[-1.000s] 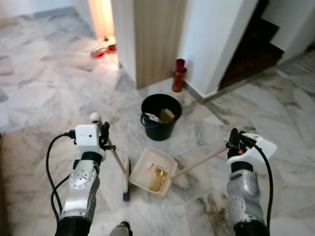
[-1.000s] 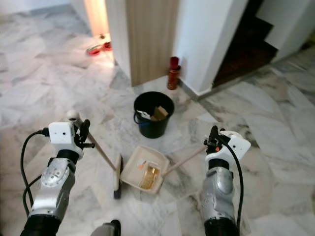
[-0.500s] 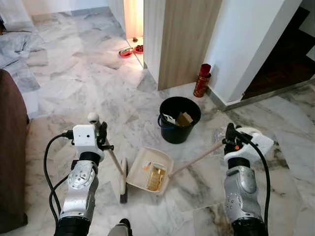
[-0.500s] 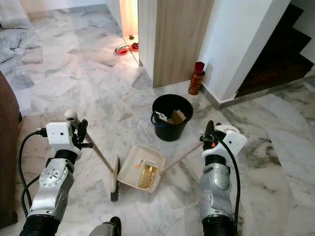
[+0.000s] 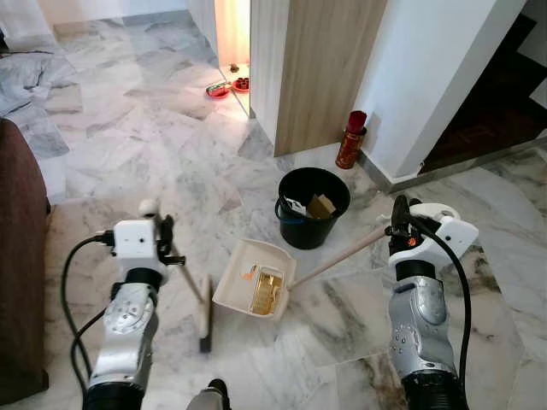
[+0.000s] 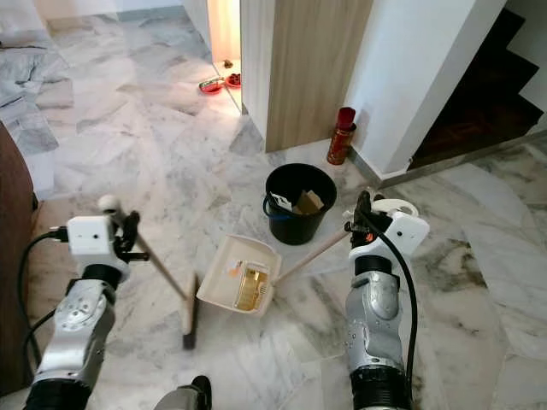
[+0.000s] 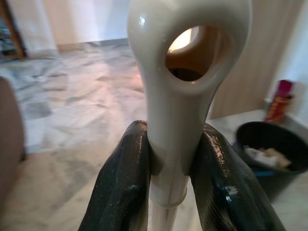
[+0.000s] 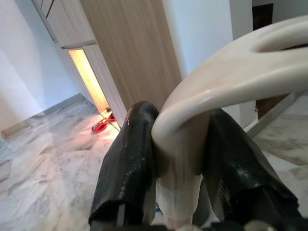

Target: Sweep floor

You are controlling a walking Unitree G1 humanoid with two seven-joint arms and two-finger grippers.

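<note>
My left gripper (image 5: 162,237) is shut on the top of a cream broom handle (image 7: 178,115); the broom's head (image 5: 206,313) rests on the marble floor. My right gripper (image 5: 398,220) is shut on the long handle (image 8: 192,139) of a cream dustpan (image 5: 253,278). The pan is lifted and tilted, holding a yellow-brown scrap and a small orange bit. It hangs just short of a black bucket (image 5: 313,207) that holds paper and cardboard scraps.
A red spray can (image 5: 349,140) stands by the wooden cabinet (image 5: 329,68) behind the bucket. Two red bowls (image 5: 224,87) sit at a lit opening under the cabinet. A dark sofa edge (image 5: 19,273) is at my left, a dark stairwell (image 5: 496,94) at far right.
The dustpan has risen and moved closer to the bucket. My left gripper and the broom have shifted left and back, away from the pan. The view barely moved since half a second ago.
</note>
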